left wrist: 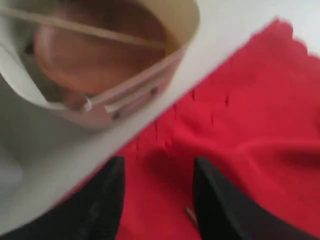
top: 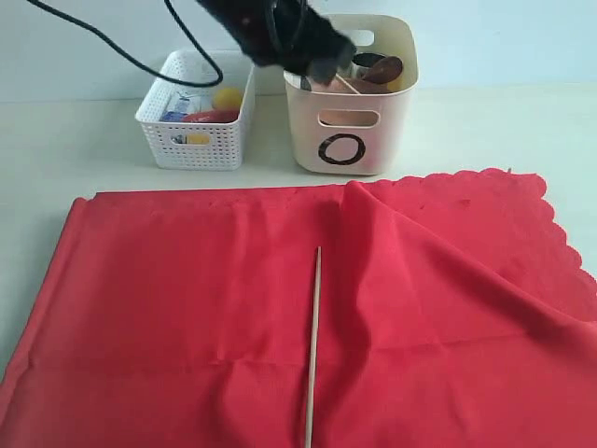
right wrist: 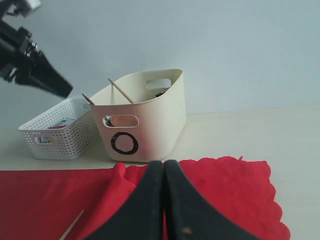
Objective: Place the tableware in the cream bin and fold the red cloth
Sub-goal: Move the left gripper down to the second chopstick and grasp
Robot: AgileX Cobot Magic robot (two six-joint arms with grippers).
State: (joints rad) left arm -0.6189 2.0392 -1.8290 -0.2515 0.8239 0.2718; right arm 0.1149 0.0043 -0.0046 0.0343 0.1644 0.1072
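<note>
The red cloth (top: 280, 317) lies spread over the table with a raised fold right of centre. One wooden chopstick (top: 313, 345) lies on it near the middle, also showing in the right wrist view (right wrist: 71, 225). The cream bin (top: 350, 103) stands behind the cloth with a brown plate (left wrist: 100, 50), a spoon (top: 382, 67) and the other chopstick (right wrist: 121, 91) inside. My left gripper (left wrist: 157, 172) hovers open above the bin's near edge, nothing between its fingers. My right gripper (right wrist: 164, 167) is shut and empty, raised over the cloth, out of the exterior view.
A white lattice basket (top: 196, 112) with food items and a carton stands left of the cream bin. Black cables (top: 121, 51) trail from the left arm above the basket. Bare table lies behind and to the right of the bin.
</note>
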